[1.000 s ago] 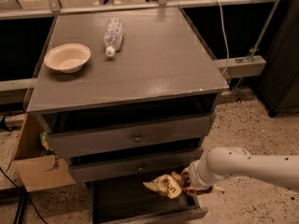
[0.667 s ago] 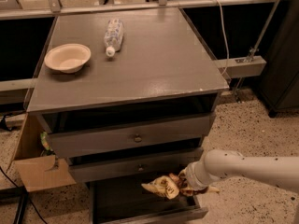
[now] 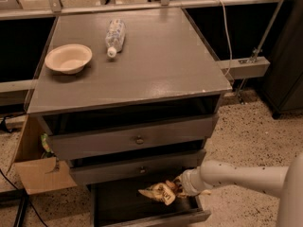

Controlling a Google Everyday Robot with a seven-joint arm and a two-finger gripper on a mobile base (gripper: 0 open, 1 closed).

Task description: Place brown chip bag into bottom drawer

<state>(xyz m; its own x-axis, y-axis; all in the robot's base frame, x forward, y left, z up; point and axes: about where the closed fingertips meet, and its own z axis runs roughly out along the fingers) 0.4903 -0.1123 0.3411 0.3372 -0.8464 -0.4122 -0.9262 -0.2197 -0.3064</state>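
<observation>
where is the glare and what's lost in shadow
Camera view: light glares off the cabinet top near its front right; the bottom drawer interior is nearly black, so the gripper at the chip bag over it is dim.

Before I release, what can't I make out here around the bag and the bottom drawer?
Camera view only.
- The gripper, over the open bottom drawer: its tip is hidden by the brown chip bag, so its hold is unreadable.
- Drawer floor: lost in shadow; bag resting or hanging, cannot tell.
- Drawer front: partly cut off by the bottom edge.
</observation>
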